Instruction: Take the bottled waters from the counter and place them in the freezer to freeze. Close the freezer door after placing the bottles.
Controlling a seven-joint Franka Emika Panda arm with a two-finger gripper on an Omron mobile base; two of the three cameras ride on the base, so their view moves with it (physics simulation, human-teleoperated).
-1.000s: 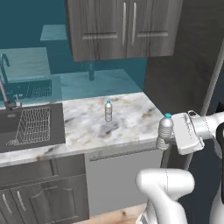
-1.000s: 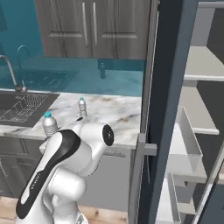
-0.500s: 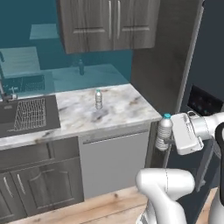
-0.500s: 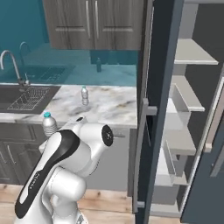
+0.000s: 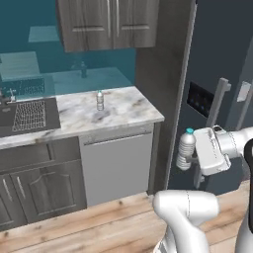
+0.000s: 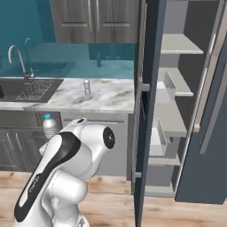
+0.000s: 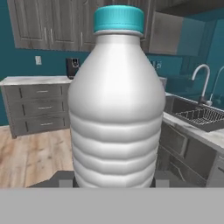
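My gripper is shut on a white ribbed bottled water with a light blue cap, held upright in the air beside the dark freezer front. That bottle stands close up in the hand view and rises between the fingertips. It also peeks out behind the arm. Another bottled water stands upright on the marble counter, well to the left of the gripper. The freezer is open, showing pale shelves. Its door stands edge-on toward me.
A dark sink with a wire rack is set in the counter's left end, with a faucet behind it. A panel with a small control display and bar handles is behind the gripper. Another dark panel stands right of the shelves.
The whole picture has shifted: the base has moved backward, away from the counter. The bottle has stayed in the shut gripper, and the counter bottle has not moved.
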